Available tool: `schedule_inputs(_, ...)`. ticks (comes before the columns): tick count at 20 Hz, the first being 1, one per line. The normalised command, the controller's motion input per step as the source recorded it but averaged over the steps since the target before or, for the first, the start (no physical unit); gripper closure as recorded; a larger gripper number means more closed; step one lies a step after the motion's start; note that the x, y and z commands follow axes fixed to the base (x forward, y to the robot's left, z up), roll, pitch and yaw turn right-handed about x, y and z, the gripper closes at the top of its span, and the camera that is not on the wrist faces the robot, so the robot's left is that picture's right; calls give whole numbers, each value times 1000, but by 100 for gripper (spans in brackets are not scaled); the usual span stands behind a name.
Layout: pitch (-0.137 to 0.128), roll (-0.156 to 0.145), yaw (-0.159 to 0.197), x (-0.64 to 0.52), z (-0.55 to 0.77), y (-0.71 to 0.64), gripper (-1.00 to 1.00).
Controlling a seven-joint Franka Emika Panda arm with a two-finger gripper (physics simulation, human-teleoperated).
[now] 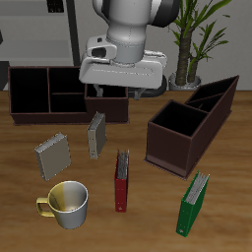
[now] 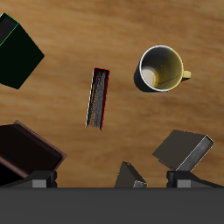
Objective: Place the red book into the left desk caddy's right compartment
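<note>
On the table (image 1: 20, 167) you've got four books, two caddies and one mug. The red book (image 1: 122, 181) stands page edges up on bare wood near the front edge, between the mug (image 1: 65, 204) and the green book (image 1: 193, 203); nothing touches it. In the wrist view the same red book (image 2: 97, 99) shows edge-on, with the mug (image 2: 161, 68) near it and the green book (image 2: 16, 51) well apart on the other side.

Book count: one red, one green, two grey. The grey book nearer the mug (image 1: 53, 155) sits tilted, just behind the mug. The second grey book (image 1: 96, 134) stands farther back, close to the front of the broadside caddy (image 1: 67, 94). Both also show in the wrist view: (image 2: 184, 150) and (image 2: 131, 176).

Caddy count: two, both dark brown and open-top with dividers. The left desk caddy (image 1: 191, 122) sits skewed, narrow end toward the front edge, well apart from the red book; its compartments look empty. A corner of it shows in the wrist view (image 2: 26, 153).

Your gripper (image 1: 122, 87) hangs above the table's back area, over the broadside caddy's near wall and well above and behind the red book. Nothing is held. Only the finger bases show at the wrist frame's edge, but they sit far apart, so the claw is open. One potted plant (image 1: 195, 34) stands behind the left desk caddy.
</note>
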Motion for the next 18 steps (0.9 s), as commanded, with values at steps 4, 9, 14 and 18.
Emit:
schedule_inputs(4, -14, -14, 6, 305, -77, -62, -100)
schedule_inputs(9, -51, -8, 7, 236, -102, -13, -100)
schedule_inputs(14, -50, 31, -20, 166, -224, 139, -100)
schedule_inputs(18, -35, 10, -22, 199, -174, 51, -100)
